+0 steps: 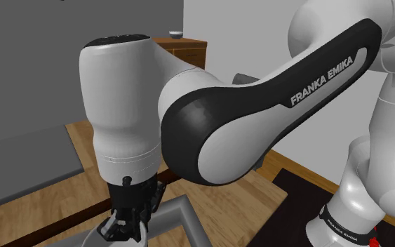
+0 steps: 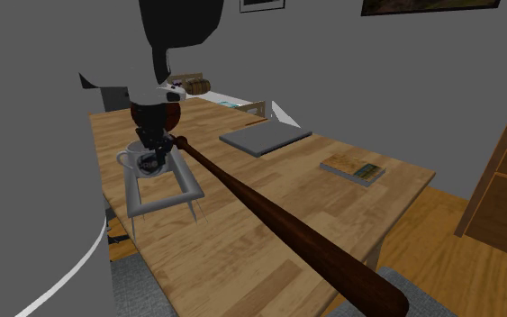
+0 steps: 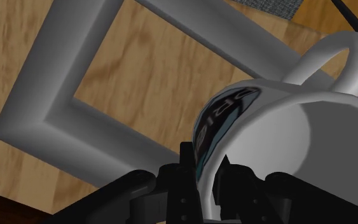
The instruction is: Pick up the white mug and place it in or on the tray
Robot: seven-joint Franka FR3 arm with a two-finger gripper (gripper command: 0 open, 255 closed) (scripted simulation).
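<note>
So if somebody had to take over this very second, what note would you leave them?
The gripper is shut on the rim of the white mug, one finger inside and one outside.
The mug is at one end of the grey tray; I cannot tell whether it is resting on it or hanging above it.
A dark brown bat lies on the table beside the tray.
Done: the mug is grasped and is at the tray.
Left: set it down in the tray, open the fingers, lift clear.
</note>
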